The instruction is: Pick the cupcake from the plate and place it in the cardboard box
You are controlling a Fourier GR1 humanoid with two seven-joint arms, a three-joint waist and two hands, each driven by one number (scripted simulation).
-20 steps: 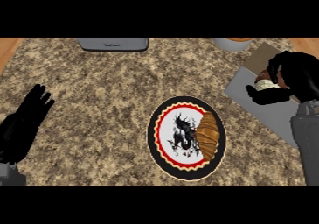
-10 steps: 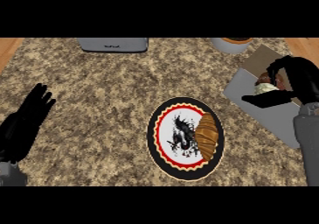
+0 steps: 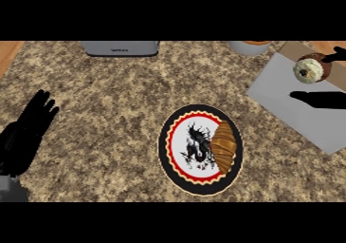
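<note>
A speckled brown granite counter fills the view. The white-frosted cupcake sits over the open grey-lined cardboard box at the upper right, off the round red-and-black patterned plate, where a golden croissant remains. The right hand shows spread beside the cupcake, thumb below and a finger above, seemingly letting go, so the placing looks nearly done. The left hand rests open at the left edge. A grey appliance carries writing too small to read.

The cupcake lies in the cardboard box, right of the plate.
</note>
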